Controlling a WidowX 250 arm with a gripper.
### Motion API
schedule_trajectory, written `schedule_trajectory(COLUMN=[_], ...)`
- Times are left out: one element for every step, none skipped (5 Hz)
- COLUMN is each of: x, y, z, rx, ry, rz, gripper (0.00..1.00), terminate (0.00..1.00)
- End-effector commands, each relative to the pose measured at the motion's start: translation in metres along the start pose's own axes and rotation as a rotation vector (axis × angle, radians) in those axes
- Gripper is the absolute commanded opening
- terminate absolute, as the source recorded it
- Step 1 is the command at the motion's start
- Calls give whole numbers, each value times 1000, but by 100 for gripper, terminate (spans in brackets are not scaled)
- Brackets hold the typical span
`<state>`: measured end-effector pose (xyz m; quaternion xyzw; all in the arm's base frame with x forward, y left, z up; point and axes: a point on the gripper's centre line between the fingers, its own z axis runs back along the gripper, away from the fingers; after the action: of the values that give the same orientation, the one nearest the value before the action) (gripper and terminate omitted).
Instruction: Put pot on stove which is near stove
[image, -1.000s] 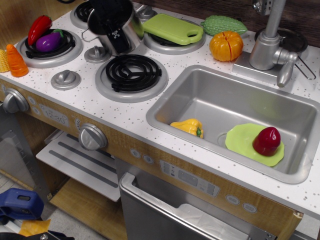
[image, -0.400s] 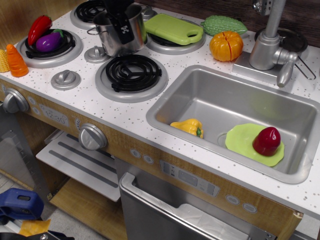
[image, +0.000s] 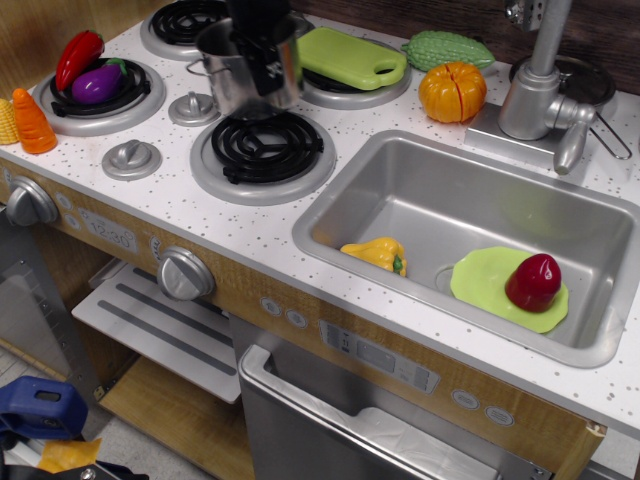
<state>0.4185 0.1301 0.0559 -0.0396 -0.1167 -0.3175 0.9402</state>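
Observation:
The shiny steel pot (image: 232, 75) hangs upright just above the far edge of the front right burner (image: 262, 150), a black coil in a silver ring. My black gripper (image: 262, 45) comes down from the top edge and is shut on the pot's rim, one finger inside and one outside. The pot's left wire handle shows; its right side shows beside the gripper. The burner's coil is bare.
A green cutting board (image: 347, 57) covers the back right burner. Eggplant (image: 98, 84) and red pepper (image: 77, 57) lie on the front left burner; the back left burner (image: 180, 24) is bare. Silver knobs (image: 194, 107) sit between burners. The sink (image: 470, 240) holds a yellow pepper and a green plate.
The pot has turned from tilted to upright and moved right and toward the front, from the gap between the back burners to the far edge of the front right burner.

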Motion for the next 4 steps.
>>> schedule_trajectory(x=[14,15,15,17], y=[-15,-25,-27,-37], z=[33,32,33,31], rx=[154,192,193,253], ry=[-53,-30,-19,10], rz=[27,38,43,94], gripper=[0,0,0,0], terminate=[0,0,0,0])
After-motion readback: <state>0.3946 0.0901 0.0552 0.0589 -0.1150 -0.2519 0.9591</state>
